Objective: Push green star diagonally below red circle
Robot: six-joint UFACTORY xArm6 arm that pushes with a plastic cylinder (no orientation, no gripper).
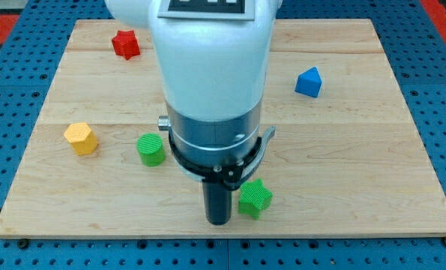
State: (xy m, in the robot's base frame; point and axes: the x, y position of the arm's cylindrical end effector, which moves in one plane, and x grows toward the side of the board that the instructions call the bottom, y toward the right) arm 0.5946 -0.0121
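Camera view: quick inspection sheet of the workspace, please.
Surface: wooden board, flat, on blue pegboard.
Job's things: green star near the view's bottom; red circle not seen, possibly hidden behind the arm.
Clutter: red star-like block, blue block, yellow block, green cylinder.
Grippers: none; my tip sits just left of the green star, contact unclear.
Cables: nothing seen.
Surroundings: red strip at the view's top right.

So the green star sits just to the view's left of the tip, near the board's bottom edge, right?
Not quite. The camera view shows the green star just to the view's right of my tip, not the left. It is indeed near the bottom edge of the board.
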